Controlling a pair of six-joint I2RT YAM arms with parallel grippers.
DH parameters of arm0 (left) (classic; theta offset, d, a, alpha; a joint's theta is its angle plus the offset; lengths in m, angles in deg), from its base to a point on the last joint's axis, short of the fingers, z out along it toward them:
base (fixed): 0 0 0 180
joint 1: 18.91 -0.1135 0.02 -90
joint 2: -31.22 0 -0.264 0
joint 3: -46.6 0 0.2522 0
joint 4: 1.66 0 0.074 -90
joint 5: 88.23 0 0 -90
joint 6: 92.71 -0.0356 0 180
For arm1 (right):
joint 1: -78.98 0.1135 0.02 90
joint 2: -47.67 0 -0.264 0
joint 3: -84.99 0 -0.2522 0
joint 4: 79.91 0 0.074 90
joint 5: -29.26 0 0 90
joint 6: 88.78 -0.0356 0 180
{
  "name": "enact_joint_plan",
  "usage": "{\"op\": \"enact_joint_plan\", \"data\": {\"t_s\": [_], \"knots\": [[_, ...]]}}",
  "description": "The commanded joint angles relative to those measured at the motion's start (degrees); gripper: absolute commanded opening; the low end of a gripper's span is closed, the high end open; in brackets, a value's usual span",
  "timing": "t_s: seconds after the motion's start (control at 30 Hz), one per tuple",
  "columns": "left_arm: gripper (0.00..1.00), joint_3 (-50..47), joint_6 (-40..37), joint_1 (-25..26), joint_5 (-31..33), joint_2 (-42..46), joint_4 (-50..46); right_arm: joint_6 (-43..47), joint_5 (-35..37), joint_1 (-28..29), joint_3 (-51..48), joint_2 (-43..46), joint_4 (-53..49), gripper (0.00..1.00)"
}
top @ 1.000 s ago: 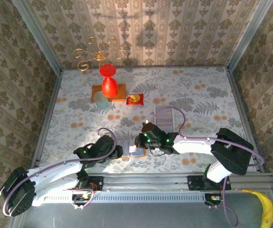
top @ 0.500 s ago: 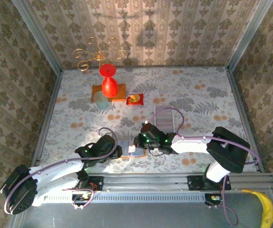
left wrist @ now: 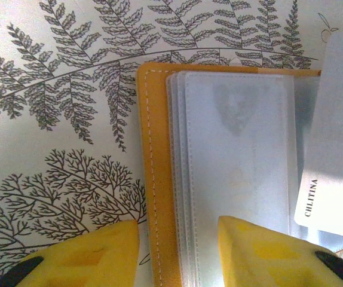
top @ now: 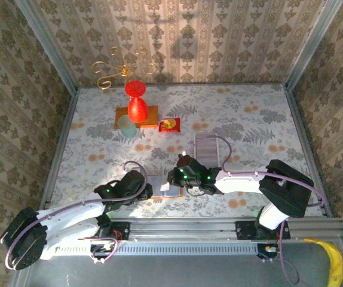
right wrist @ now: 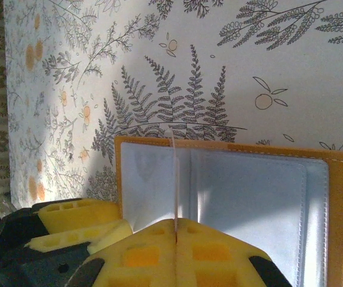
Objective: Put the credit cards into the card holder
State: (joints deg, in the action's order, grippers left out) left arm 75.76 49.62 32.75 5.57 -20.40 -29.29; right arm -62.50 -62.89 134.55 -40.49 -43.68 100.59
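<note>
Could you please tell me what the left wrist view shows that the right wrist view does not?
Left wrist: the card face-on, printed CHLITINA, and the left gripper with jaws apart across the orange edge of the card holder. Right wrist: the right gripper with jaws shut on the card, seen edge-on. Both: the open card holder with its clear sleeves on the fern-patterned table.

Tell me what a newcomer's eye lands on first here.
The red vase at the table's far left stands out first. Then the two arms meeting at the near edge over the open orange holder. The right gripper pinches a card on edge over it, and the left gripper straddles its border, jaws apart.
</note>
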Motion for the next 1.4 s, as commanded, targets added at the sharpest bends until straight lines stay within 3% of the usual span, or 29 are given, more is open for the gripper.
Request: {"op": "enact_joint_plan", "data": {"t_s": [0.0, 0.8, 0.93, 1.23, 1.37], "knots": [[0.39, -1.16, 0.93, -0.26, 0.86, 0.51, -0.81, -1.05, 1.37, 0.50, -0.76, -1.55, 1.72, 0.00], [0.35, -1.78, 1.30, -0.31, 0.69, 0.09, 0.24, -0.22, 1.74, 0.42, -2.26, -0.26, 1.17, 0.00], [0.35, -1.60, 1.36, -0.29, 0.52, 0.26, -0.28, 1.67, 3.91, -0.55, -3.06, 3.50, -2.65, 0.00], [0.35, -2.13, 1.63, -0.30, 0.65, -0.37, 0.62, -2.09, -0.37, -0.46, -4.78, 1.18, 8.61, 0.00], [0.35, -2.22, 1.63, -0.26, 0.51, -0.26, 0.52, -1.87, 0.17, -0.46, -4.13, 0.43, 8.76, 0.00]]}}
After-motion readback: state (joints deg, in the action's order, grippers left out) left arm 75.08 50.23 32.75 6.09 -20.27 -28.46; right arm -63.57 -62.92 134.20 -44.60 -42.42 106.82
